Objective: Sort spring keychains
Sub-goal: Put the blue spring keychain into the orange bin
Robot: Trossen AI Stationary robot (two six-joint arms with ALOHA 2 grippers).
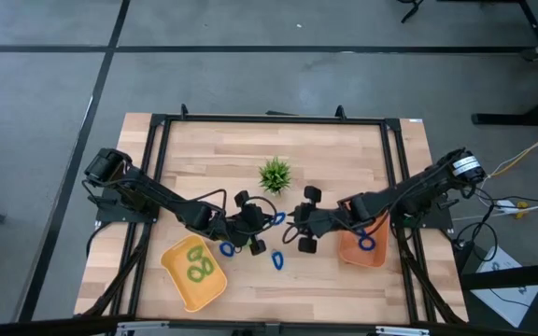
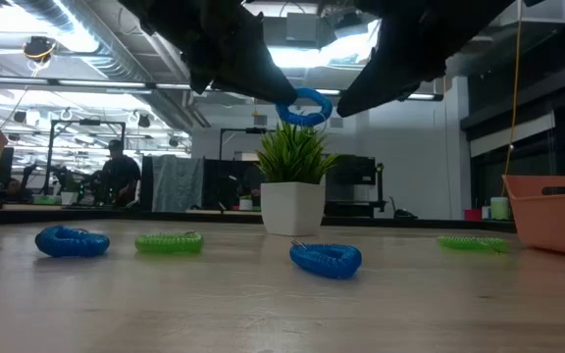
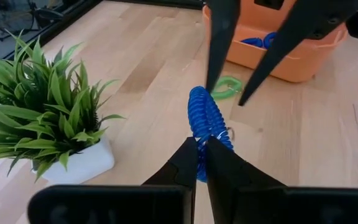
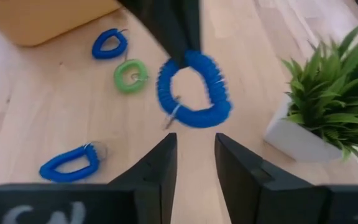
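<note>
Both arms meet over the middle of the wooden tabletop, just near of the small potted plant. The left end effector is clenched on a blue spring keychain, pinching the coil at one end so that the ring hangs in the air above the tabletop; in the low view this held keychain shows raised in front of the plant's leaves.

The right end effector faces it from the right, its two fingers parted with a clear gap and grasping nothing, their tips just short of the held ring.

On the tabletop below lie loose keychains: a blue one left of centre, beside the yellow tray, and another blue one near the middle towards the near edge. The right wrist view also shows a small green keychain lying between two blue rings. In the low view a further green coil lies flat to the right, near the orange tray.

The yellow tray sits near-left and holds green keychains. The orange tray sits near-right, under the right arm, and holds blue keychains.
</note>
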